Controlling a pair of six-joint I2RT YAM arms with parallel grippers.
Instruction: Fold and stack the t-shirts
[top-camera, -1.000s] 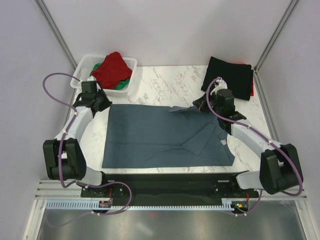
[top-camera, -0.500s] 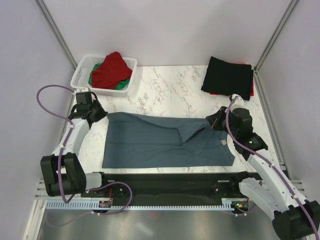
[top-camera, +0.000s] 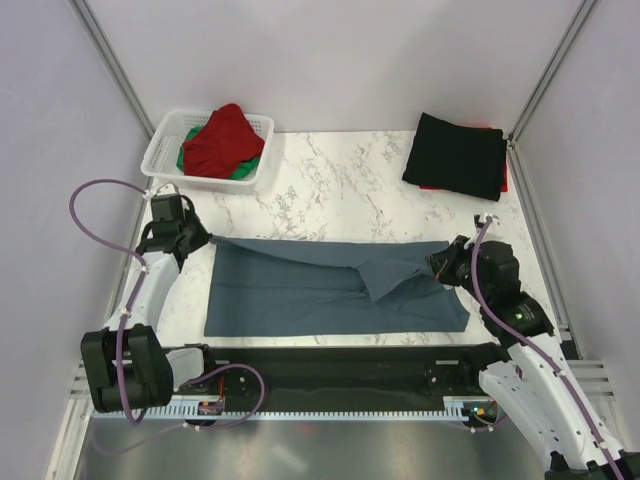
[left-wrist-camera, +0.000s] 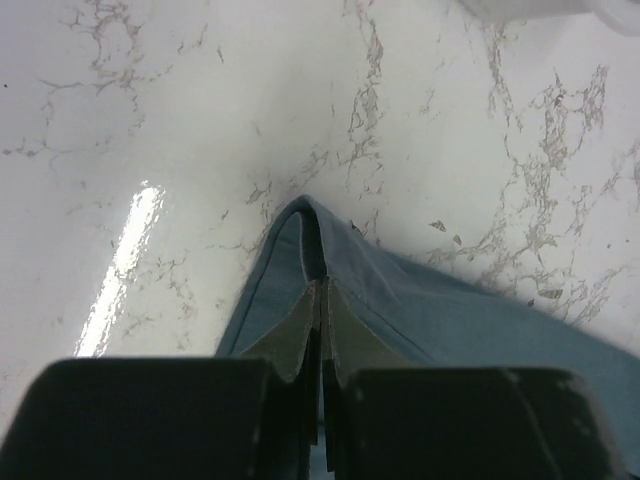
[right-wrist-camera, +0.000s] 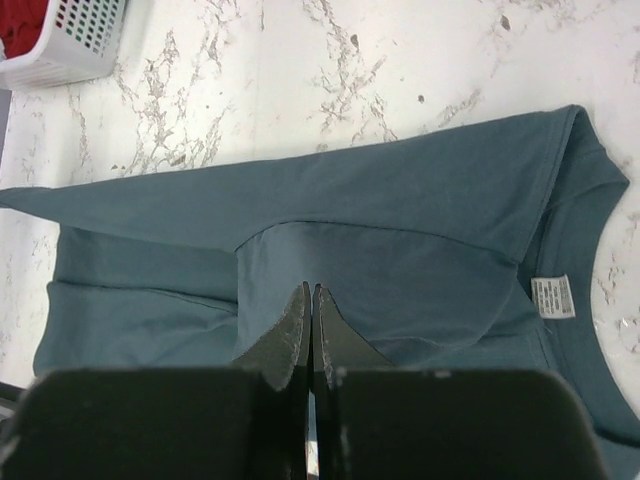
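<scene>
The slate blue-grey t-shirt (top-camera: 300, 285) lies across the near half of the marble table. Its far-left corner is lifted, and its far edge runs past my right gripper. My left gripper (top-camera: 195, 240) is shut on the shirt's far-left corner, and the fabric (left-wrist-camera: 420, 310) is pinched between its fingers (left-wrist-camera: 322, 290). My right gripper (top-camera: 438, 262) is shut on a folded flap. The neck label (right-wrist-camera: 552, 296) shows at the right. A folded black t-shirt (top-camera: 458, 155) lies at the far right on a red one (top-camera: 503, 182).
A white lattice basket (top-camera: 165, 140) at the far left holds a red t-shirt (top-camera: 222, 138) over a green one (top-camera: 238, 172). Bare marble (top-camera: 340, 180) lies between the basket and the black stack. Frame posts stand at the back corners.
Both grippers have moved toward the near edge, drawing the shirt's far edge with them. The shirt's visible depth has shrunk from far to near.
</scene>
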